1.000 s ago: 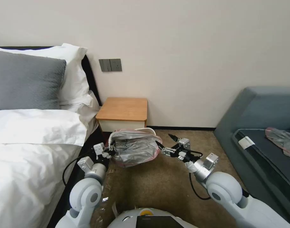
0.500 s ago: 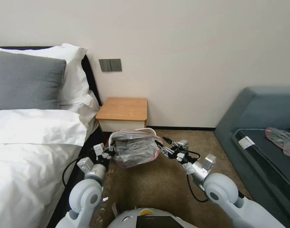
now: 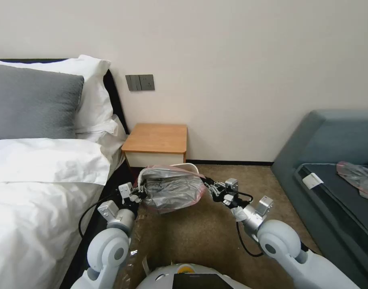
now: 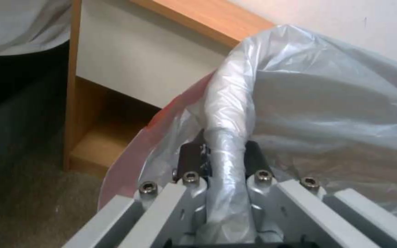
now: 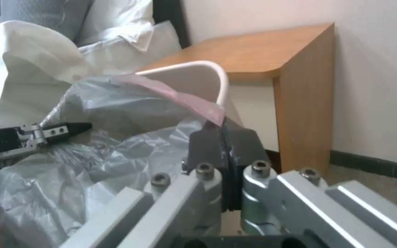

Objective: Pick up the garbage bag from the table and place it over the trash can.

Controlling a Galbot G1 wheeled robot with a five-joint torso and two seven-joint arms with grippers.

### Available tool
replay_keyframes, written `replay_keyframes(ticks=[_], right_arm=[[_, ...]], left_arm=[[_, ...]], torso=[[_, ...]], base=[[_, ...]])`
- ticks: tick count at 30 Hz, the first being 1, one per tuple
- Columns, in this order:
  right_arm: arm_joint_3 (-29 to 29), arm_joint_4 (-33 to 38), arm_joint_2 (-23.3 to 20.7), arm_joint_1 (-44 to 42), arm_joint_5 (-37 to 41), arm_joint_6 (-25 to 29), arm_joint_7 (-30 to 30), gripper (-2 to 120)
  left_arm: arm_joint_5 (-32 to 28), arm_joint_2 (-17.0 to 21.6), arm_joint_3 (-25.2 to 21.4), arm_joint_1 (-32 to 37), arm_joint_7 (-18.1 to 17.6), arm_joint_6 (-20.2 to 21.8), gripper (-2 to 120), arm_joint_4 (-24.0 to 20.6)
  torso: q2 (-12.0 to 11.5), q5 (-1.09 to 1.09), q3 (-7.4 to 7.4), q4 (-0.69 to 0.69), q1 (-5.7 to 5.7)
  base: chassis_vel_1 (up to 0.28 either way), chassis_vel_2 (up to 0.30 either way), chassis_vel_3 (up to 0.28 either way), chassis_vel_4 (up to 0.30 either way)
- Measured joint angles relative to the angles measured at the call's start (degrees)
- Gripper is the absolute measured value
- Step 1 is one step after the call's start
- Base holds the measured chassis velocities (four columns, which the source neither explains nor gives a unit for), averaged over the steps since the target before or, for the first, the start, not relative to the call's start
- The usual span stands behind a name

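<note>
Draping step: left gripper (image 3: 140,192) at 9 o'clock and right gripper (image 3: 208,186) at 3 o'clock each pinch the bag (image 3: 172,188) over the can (image 3: 191,165); next, lower its rim evenly

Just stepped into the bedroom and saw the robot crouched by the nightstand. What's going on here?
The robot is fitting a garbage bag over the small trash can on the carpet in front of the nightstand. Its left claw is clamped on a bunched part of the bag's edge on one side, and its right claw pinches the pink rim on the other, holding the bag spread between them. The can's white rim shows at the back, with the bag not yet over it there.
</note>
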Motion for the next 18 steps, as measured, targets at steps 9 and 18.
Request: replay_keyframes(ticks=[9, 18], right_arm=[[0.4, -1.4, -0.3, 0.9, -1.3, 1.0, -0.8, 0], [1.8, -3.5, -1.1, 1.8, -2.3, 2.2, -1.5, 0]], left_arm=[[1.8, 0.4, 0.5, 1.0, 2.0, -0.9, 4, 0.3], [1.7, 1.0, 0.1, 2.4, 5.7, -1.4, 4, -0.1]], torso=[[0.0, 0.00, 0.00, 0.00, 0.00], [0.0, 0.00, 0.00, 0.00, 0.00]], base=[[0.000, 0.000, 0.000, 0.000], [0.000, 0.000, 0.000, 0.000]])
